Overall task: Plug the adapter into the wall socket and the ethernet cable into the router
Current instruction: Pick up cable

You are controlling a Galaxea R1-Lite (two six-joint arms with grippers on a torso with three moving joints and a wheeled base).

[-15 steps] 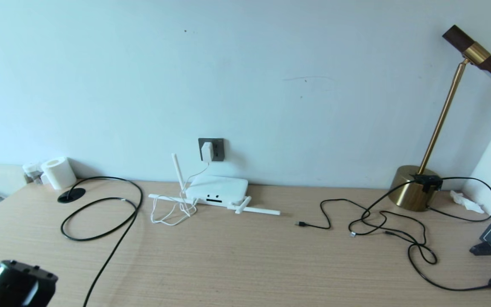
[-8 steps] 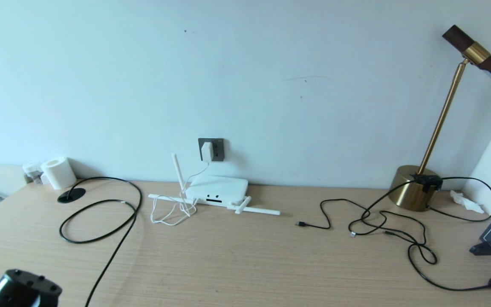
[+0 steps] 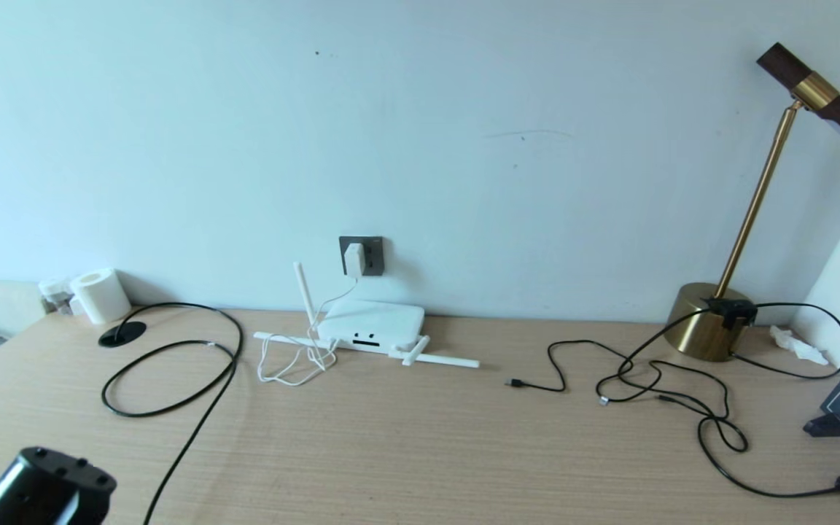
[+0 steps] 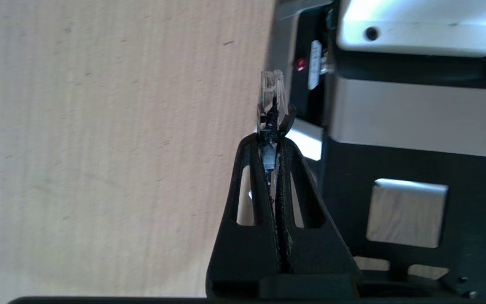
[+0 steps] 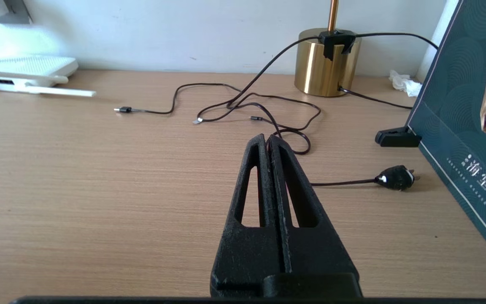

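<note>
- The ethernet cable (image 4: 271,95) is clamped by its clear plug in the left pincer (image 4: 270,139).
- The right pincer (image 5: 268,145) is held together, empty, above the surface (image 5: 99,177).
- The adapter (image 3: 354,259) is seated in the wall socket (image 3: 371,255).

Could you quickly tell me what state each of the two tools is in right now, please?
Left tool: shut on the clear clip plug of the thick black ethernet cable.
Right tool: shut, holding nothing.
</note>
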